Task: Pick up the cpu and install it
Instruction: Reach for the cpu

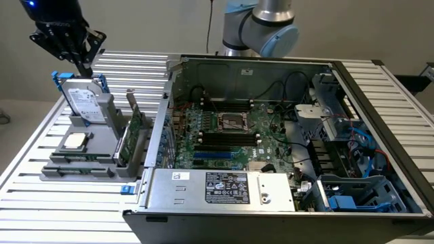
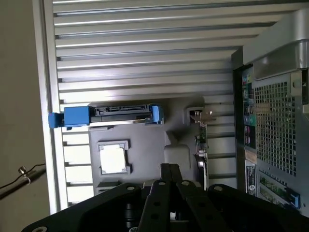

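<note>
Ribbed metal table [image 1: 54, 213] holds a grey tray [image 1: 95, 175]. Up high the gripper [image 1: 83, 65] points down, its fingers [image 2: 166, 174] squeezed together, holding nothing. Just under it stands the hard drive [image 1: 85, 104]. Lower still, the square cpu [image 1: 76, 141] lies flat on the tray. Off to the side sits the open computer [image 1: 271, 73].

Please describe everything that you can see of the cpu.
The cpu is a small flat square chip with a shiny silver-grey metal top and a pale rim. It lies flat, top up, in a square recess of the grey holder, on the exterior view's left of the computer case. The upright hard drive stands near it, apart. Only the holder touches it.
</note>
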`<state>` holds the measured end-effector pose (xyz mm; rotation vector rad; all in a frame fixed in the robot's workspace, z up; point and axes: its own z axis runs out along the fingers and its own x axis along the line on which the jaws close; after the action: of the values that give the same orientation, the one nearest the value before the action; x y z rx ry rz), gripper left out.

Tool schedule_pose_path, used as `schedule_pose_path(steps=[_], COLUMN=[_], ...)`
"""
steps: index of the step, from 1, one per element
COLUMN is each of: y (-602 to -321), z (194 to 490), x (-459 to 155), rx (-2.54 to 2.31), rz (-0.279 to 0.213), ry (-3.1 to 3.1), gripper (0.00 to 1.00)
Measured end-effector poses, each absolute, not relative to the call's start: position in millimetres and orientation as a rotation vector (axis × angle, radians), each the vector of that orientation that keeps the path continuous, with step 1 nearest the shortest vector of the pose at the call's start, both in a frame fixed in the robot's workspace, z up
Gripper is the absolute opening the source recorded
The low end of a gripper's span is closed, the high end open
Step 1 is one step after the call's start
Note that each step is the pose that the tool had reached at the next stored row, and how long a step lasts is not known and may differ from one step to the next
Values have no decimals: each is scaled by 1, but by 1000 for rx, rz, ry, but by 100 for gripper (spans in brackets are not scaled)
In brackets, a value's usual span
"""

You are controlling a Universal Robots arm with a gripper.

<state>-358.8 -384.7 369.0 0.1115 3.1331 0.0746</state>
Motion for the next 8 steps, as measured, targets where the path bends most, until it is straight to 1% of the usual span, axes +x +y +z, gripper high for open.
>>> schedule_pose_path(steps=[8], y=[-384], z=[363], x=[-395], rx=[111], rz=[75], ry=[3133], gripper=[11])
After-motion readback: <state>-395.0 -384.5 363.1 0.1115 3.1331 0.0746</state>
